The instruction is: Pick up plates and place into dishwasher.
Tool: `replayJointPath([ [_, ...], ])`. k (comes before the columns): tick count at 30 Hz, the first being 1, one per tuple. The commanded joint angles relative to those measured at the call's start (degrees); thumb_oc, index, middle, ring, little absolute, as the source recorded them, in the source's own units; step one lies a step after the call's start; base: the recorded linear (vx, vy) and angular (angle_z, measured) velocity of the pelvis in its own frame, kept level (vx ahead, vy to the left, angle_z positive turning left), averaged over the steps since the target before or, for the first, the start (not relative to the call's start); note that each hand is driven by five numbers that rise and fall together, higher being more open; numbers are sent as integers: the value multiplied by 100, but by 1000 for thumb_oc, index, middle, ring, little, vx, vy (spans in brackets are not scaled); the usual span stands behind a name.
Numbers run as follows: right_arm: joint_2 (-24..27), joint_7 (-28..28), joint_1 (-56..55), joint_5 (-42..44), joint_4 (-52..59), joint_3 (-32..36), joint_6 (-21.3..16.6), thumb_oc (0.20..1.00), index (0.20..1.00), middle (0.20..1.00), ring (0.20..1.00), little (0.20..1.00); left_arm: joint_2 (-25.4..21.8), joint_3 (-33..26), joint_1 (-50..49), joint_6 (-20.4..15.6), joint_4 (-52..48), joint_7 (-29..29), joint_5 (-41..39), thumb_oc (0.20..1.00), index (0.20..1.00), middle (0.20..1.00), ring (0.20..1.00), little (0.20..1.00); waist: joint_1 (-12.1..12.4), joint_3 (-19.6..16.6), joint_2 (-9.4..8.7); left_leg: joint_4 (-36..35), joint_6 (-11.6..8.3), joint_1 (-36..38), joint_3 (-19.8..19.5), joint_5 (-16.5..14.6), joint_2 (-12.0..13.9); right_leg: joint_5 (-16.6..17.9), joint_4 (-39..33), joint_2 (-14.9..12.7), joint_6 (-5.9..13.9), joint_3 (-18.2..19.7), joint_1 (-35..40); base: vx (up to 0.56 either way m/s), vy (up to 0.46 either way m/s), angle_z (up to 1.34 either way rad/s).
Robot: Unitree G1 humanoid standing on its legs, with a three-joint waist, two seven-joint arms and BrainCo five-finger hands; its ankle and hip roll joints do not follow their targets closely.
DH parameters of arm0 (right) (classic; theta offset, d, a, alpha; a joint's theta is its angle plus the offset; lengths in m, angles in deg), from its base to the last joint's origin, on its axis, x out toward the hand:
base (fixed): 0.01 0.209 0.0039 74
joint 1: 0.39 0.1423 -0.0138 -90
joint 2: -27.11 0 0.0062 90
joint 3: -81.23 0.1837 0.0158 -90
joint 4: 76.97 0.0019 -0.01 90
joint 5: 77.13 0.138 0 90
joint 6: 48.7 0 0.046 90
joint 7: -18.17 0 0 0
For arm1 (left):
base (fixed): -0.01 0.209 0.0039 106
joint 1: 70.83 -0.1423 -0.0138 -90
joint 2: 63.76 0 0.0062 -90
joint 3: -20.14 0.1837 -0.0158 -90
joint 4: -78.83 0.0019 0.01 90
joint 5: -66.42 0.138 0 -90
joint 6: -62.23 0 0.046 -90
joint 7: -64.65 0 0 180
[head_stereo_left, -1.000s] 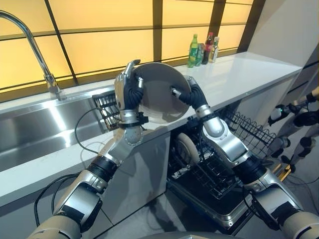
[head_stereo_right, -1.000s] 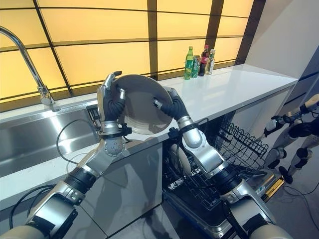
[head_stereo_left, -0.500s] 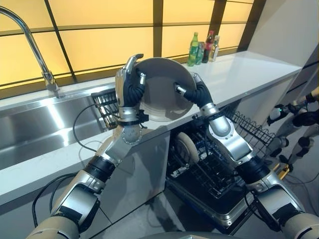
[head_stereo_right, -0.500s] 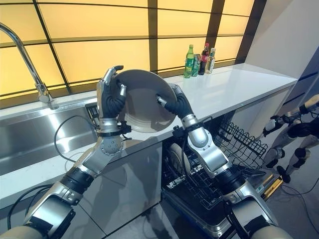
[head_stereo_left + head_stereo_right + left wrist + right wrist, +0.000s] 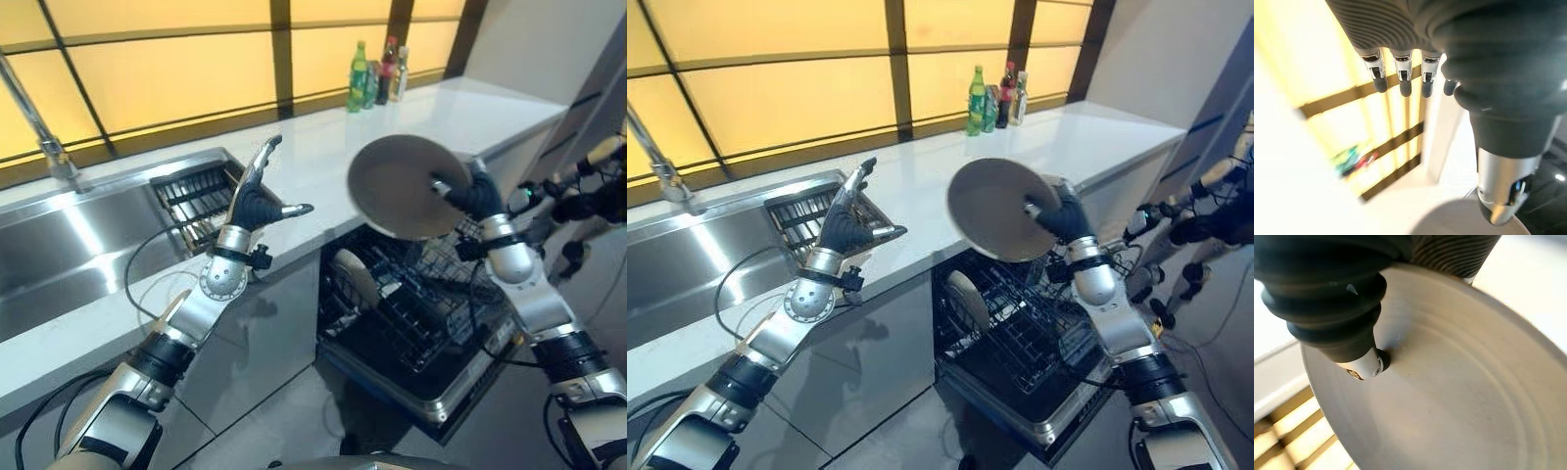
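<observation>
In the left eye view the right hand [image 5: 470, 194] pinches a grey plate [image 5: 402, 186] by its rim, held tilted in the air above the open dishwasher [image 5: 411, 323], where another plate [image 5: 355, 276] stands in the rack. The left hand [image 5: 253, 201] hovers over the white table [image 5: 323, 147], fingers straight and spread, holding nothing.

The left wrist view shows those fingers [image 5: 1400, 73] extended.

The right wrist view shows the thumb [image 5: 1364, 364] pressed on the plate's face.

Plate [image 5: 404, 186] hides right hand [image 5: 474, 196] fingers; bottles [image 5: 1354, 159] blurred
</observation>
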Motion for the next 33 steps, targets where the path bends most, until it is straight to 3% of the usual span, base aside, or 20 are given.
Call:
replayJointPath([
  [1, 561, -493, 219, -432, -41, 386, 24, 200, 200, 200, 200, 200, 19, -211, -197, 80, -285, 710, -706, 1000, 1000, 1000, 1000, 1000, -26, 151, 142, 261, 162, 126, 110, -1002, -111, -712, 134, -176, 271, 366, 474, -15, -47, -8],
  [8, 1158, -670, 227, -762, -783, 265, 538, 200, 200, 200, 200, 200, -312, -182, -870, 266, -717, 1959, -1916, 1000, 1000, 1000, 1000, 1000, 138, 347, 155, 373, 192, -76, 70, -990, -122, -683, 180, -186, 275, 328, 337, -9, -50, -10],
  [18, 1629, -668, 1839, -271, -2862, -1036, 1015, 200, 200, 200, 200, 200, -1151, 113, -793, 32, -1315, 3349, -3581, 1000, 1000, 1000, 1000, 1000, 544, 978, 461, 450, 129, -655, -35, -806, -129, -622, 183, -280, 236, 95, -52, -94, -64, 2],
  [24, 1608, -402, 2836, -128, -3975, -1723, 1046, 200, 200, 200, 200, 200, -1411, 71, -535, -90, -1491, 3466, -4422, 1000, 1000, 1000, 1000, 1000, 702, 1306, 699, 447, 80, -978, -96, -653, -132, -583, 195, -315, 164, -49, -301, -93, -57, 12],
  [33, 1274, -85, 3684, -37, -4897, -2243, 910, 200, 200, 200, 200, 200, -1487, 28, -324, -287, -1427, 3340, -4563, 1000, 1000, 1000, 1000, 1000, 836, 1703, 981, 337, 20, -1351, -224, -405, -152, -544, 253, -342, 61, -277, -673, -72, -39, 10],
])
